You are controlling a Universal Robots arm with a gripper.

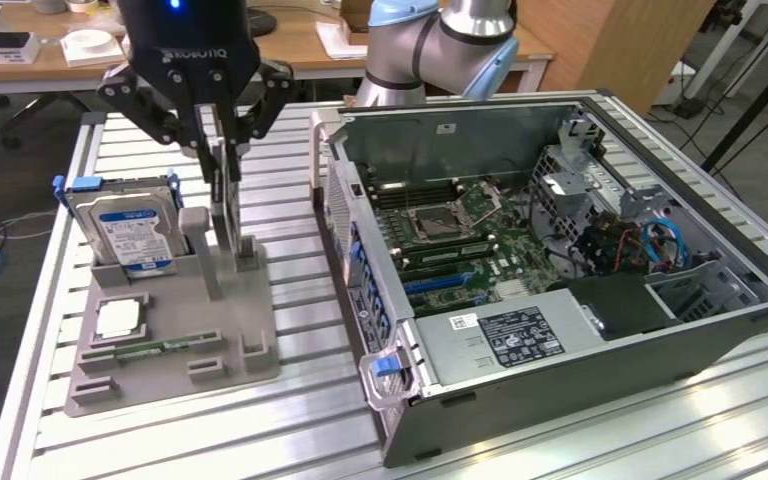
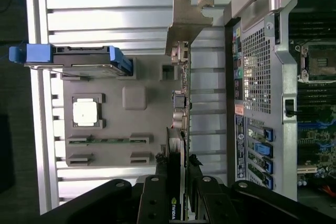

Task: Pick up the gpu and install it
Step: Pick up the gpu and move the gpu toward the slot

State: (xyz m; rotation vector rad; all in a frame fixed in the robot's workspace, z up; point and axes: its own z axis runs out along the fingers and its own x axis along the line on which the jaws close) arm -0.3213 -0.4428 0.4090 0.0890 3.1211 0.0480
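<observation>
The gpu [image 1: 229, 215] is a thin dark card standing upright on edge over the grey holder [image 1: 171, 340], to the exterior view's left of the computer. My gripper [image 1: 224, 150] reaches down from above and is shut on the card's upper edge. In the wrist view the gpu [image 2: 181, 93] runs edge-on away from my gripper [image 2: 178, 163], with a black finger on each side and its silver bracket [image 2: 187, 22] at the far end. Its lower end is level with the holder's slot posts; I cannot tell whether it still rests in them.
The open computer case [image 1: 704, 330] lies on its side at the exterior view's right, with the motherboard [image 1: 451, 230] and blue slots [image 1: 438, 283] exposed. The holder also carries a hard drive [image 1: 124, 230], a processor [image 1: 120, 318] and a green memory stick [image 1: 157, 349]. Everything rests on a slatted aluminium table [image 1: 291, 420].
</observation>
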